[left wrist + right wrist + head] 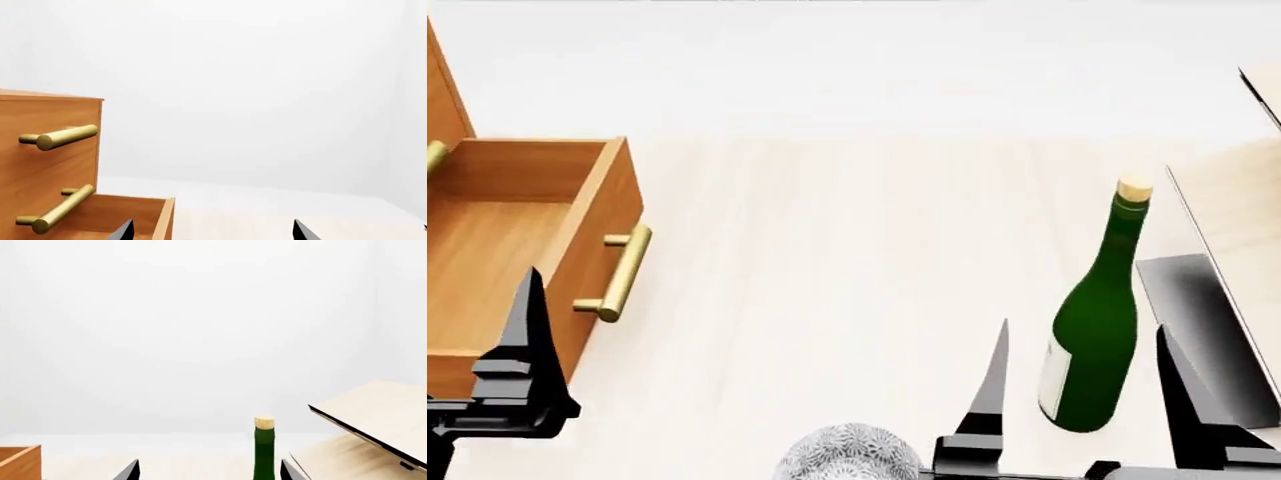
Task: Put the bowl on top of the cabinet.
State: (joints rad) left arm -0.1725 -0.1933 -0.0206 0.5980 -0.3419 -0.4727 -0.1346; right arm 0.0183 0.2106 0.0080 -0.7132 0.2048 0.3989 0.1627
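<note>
The white speckled bowl (847,455) sits on the pale floor at the bottom edge of the head view, partly cut off, between my two arms. The orange-brown cabinet (40,165) (446,105) stands at the left with its lower drawer (507,230) pulled out. My left gripper (213,232) is open and holds nothing; one of its fingers (523,330) hangs over the drawer's front corner. To the right of the bowl, my right gripper (1082,330) (208,471) is open too. The bowl does not show in either wrist view.
A green corked bottle (1094,340) (264,450) stands upright in line between the right gripper's fingers, ungripped. A pale wood rack with a dark grey base (1214,330) (373,415) stands just right of it. Brass bar handles (63,137) stick out from the drawers.
</note>
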